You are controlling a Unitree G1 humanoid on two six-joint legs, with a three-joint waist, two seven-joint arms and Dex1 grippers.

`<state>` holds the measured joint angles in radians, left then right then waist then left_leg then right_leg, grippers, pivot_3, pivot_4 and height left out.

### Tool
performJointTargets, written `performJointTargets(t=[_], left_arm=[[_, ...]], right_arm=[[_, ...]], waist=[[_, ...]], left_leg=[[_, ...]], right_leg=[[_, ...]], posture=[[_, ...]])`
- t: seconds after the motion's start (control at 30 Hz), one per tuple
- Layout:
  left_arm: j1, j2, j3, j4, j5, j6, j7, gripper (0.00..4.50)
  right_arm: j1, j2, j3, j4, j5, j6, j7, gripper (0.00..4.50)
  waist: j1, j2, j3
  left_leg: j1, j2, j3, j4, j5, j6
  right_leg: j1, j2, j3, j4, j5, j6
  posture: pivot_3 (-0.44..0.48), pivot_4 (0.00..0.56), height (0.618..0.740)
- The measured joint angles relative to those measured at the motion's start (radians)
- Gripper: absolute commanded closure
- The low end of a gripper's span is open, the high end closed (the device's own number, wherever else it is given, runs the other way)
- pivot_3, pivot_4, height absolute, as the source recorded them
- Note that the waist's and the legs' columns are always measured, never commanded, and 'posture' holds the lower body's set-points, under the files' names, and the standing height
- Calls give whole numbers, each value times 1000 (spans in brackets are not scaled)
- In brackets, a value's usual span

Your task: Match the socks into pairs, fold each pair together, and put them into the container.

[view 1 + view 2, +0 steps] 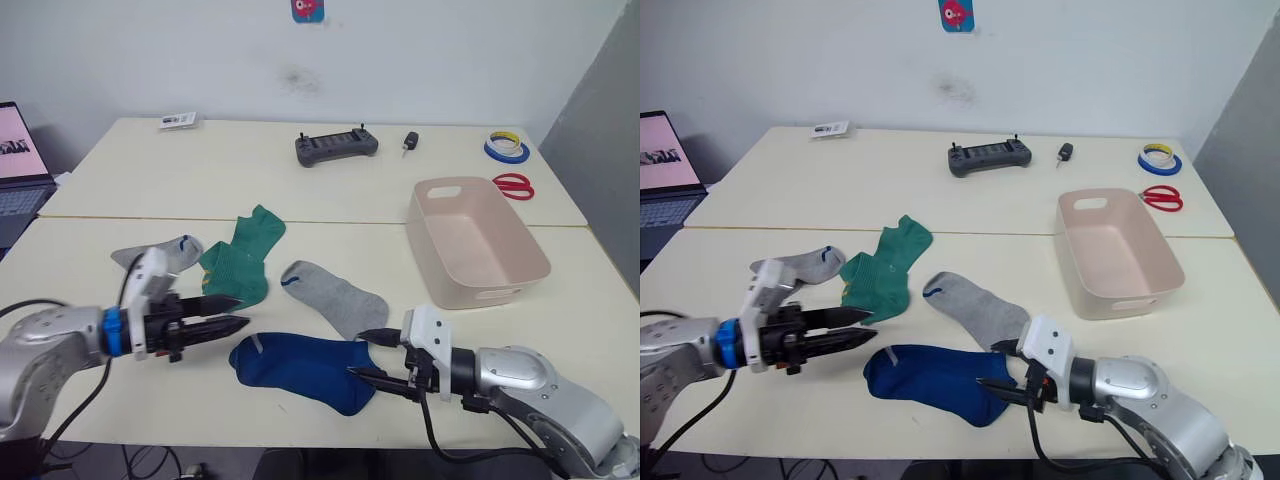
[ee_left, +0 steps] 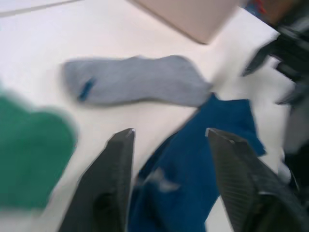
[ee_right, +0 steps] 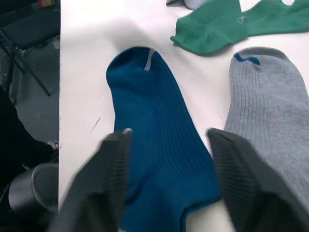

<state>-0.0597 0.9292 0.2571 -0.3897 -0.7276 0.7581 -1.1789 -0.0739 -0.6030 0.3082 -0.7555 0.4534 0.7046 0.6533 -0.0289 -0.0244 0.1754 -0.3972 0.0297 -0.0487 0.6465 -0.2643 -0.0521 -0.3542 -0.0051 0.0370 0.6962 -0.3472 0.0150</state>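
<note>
A pale tabletop (image 1: 300,200) carries everything, and the pink-beige container (image 1: 476,240) stands empty near its right edge, well apart from the socks. Closest to the front edge lies the dark blue pair (image 1: 300,370), spread flat with one sock on the other. Just behind it, toward the middle of the tabletop, a grey sock (image 1: 335,295) lies flat with its blue cuff mark turned to the left, its toe end just touching the blue pair. Left of that, the green socks (image 1: 240,255) lie overlapping, one stretched toward the far edge, and a second grey sock (image 1: 160,252) sits at their left, toward the left edge. The right gripper (image 1: 372,357) hovers at the right end of the blue pair, its fingers spread wide with the blue fabric between them in the right wrist view. The left gripper (image 1: 232,312) hangs just off the left end of the blue pair, beside the green socks, with a fairly wide gap between its fingers and nothing in them. Along the far edge rest a dark handheld controller (image 1: 336,146), red scissors (image 1: 513,185) and rolls of tape (image 1: 506,148).
</note>
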Motion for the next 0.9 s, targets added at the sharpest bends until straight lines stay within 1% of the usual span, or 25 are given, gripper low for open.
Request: performJointTargets(t=[0.03,0.07,0.13,0.17,0.33,0.47,0.53,0.7,0.8,0.9], left_arm=[[-18,3,-51,-18,21,-24,-18,3363],[-30,4,-91,-29,40,-43,-27,3628],[-52,5,-183,-17,117,-124,-47,4305],[-59,5,-220,10,161,-169,-57,4500],[-68,6,-330,199,337,-378,-99,4500],[-73,2,-359,317,407,-493,-121,4500],[-75,-8,-360,338,418,-532,-124,4500],[-68,-22,-357,375,419,-573,-121,4500],[-49,-23,-337,370,398,-553,-118,4500],[-15,-11,-302,337,347,-485,-124,4500]], right_arm=[[-14,15,22,11,-10,2,-7,3120],[-26,29,40,22,-19,4,-12,3384],[-54,49,90,63,-61,3,-26,4139],[-74,65,115,95,-85,1,-30,4439],[-108,109,207,210,-178,-19,-44,4479],[-77,78,224,230,-207,-30,-40,4479],[-50,43,216,209,-210,-43,-29,4479],[29,-38,147,166,-208,-80,-5,4479],[64,-70,97,161,-206,-110,4,4479],[95,-83,37,162,-186,-121,24,4479]], waist=[[-1,0,0],[-4,0,0],[-7,0,0],[-7,0,0],[-3,1,0],[0,1,0],[1,0,0],[0,1,-2],[-1,1,-3],[-3,0,-2]], left_leg=[[0,0,0,0,0,0],[1,0,1,0,0,0],[3,0,1,0,0,0],[2,0,1,-1,0,0],[0,1,1,0,0,0],[-1,-1,1,0,0,0],[-1,-1,1,0,0,0],[4,0,1,0,0,1],[4,0,1,0,0,1],[3,1,1,0,0,1]], right_leg=[[0,0,0,0,0,0],[0,1,1,0,0,0],[0,3,3,1,0,0],[0,4,2,1,0,0],[-2,4,2,1,0,0],[-3,2,2,1,0,0],[-1,1,1,0,0,0],[2,1,1,0,0,0],[2,1,1,1,0,0],[1,2,1,1,0,0]], posture=[[0,150,740],[0,150,740],[0,150,740],[0,150,740],[0,150,740],[0,150,740],[0,150,740],[0,150,740],[0,150,740],[0,150,740]])
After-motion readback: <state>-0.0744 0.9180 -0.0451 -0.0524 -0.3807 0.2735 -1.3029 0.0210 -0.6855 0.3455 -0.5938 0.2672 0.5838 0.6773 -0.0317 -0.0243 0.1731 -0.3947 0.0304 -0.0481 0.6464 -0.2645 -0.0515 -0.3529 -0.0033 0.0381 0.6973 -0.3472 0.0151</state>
